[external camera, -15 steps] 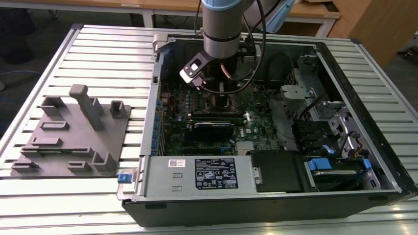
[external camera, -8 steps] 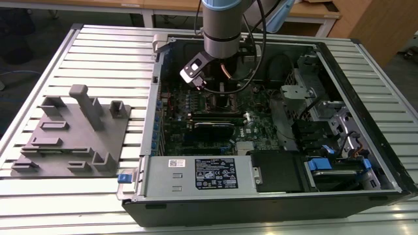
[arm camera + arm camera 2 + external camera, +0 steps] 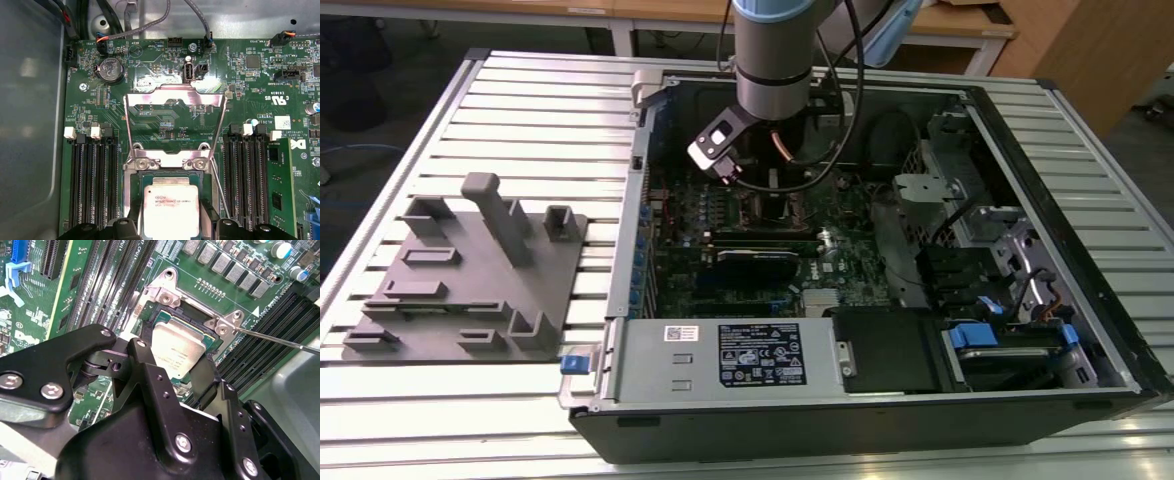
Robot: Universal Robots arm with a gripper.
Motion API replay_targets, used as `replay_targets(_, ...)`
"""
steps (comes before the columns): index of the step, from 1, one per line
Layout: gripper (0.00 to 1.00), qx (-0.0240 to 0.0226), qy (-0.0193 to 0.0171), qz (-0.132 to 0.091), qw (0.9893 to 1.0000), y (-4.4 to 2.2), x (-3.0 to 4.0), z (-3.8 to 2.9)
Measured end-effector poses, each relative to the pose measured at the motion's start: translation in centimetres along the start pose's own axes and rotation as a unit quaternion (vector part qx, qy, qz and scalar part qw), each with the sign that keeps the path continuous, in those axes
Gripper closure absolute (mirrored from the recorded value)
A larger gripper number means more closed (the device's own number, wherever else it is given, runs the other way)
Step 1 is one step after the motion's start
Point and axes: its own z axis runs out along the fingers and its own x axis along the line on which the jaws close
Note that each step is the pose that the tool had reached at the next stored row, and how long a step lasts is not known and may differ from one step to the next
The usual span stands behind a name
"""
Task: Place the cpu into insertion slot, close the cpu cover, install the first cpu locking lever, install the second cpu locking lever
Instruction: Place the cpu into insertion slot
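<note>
Exterior view gives me a high look down on the computer case; both wrist views sit close, sharing the cpu.

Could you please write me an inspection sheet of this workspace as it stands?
Surface: slatted metal table carrying an open computer case.
Job's things: cpu inside the insertion slot frame; cpu cover swung open; thin locking lever beside the slot.
Clutter: grey fixture plate on the exterior view's left.
Grippers: hand right at the cpu.
Cables: grey cables at the motherboard's edge.
Surroundings: wooden furniture behind the table.
</note>
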Motion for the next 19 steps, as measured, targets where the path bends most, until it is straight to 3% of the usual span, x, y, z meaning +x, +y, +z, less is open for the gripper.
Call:
replay_targets(9, 0.45, -0.0001, 0.0001, 0.0, 1.0, -0.01, 0.0, 0.06)
replay_targets(10, 0.39, 0.0, 0.0001, 0.0, 1.0, -0.01, 0.0, 0.07)
replay_targets(13, 0.39, 0.0, 0.0, 0.0, 1.0, -0.01, 0.0, 0.02)
replay_targets(19, 0.39, 0.0, 0.0001, 0.0, 1.0, 0.08, 0.02, -0.94)
